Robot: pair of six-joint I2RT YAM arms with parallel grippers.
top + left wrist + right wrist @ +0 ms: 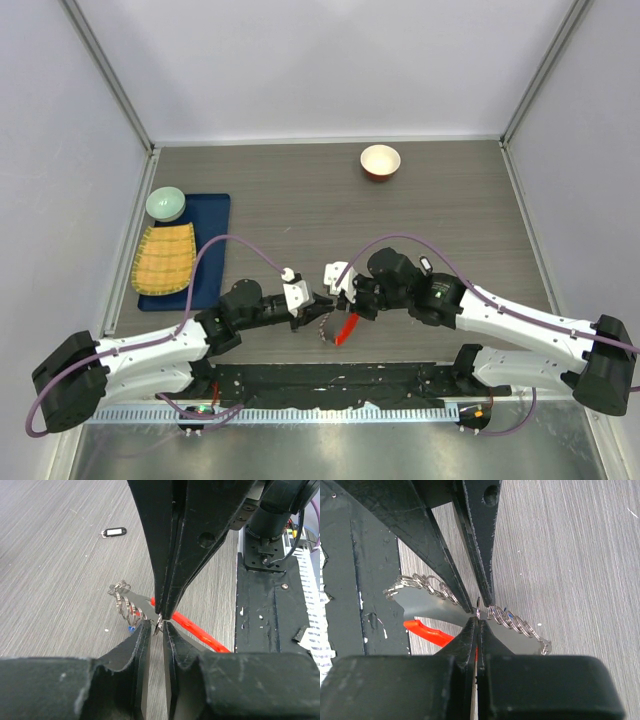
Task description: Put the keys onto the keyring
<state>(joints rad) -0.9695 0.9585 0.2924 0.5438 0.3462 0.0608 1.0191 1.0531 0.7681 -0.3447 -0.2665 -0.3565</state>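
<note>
– Where the two arms meet, what is shown?
– At the near middle of the table [440, 220], the left gripper [156, 626] and the right gripper [477, 624] are seen tip to tip over the keyring [200, 630].
– How are the fingers set?
– The left fingers [142, 645] are set a narrow slit apart, and a small silvery ring [159, 622] is seen edge-on between their tips. The right fingers [465, 640] are pressed flat together, with their tips touching the same ring. Whether it is gripped by them cannot be told.
– Where is the keyring found?
– Its red bar is seen just beneath the tips, slanted towards the table's near edge. Its chain [122, 597] of silvery loops is spread to either side of the small ring. A blue piece [131, 628] is glimpsed beside the chain, too small to be made out.
– Is any key seen apart?
– A black oval tag [114, 531] with a white label is laid flat on the wood, well apart from the cluster. A red-rimmed bowl [380, 161] is set at the far edge, and a blue tray [212, 215] at the left
</note>
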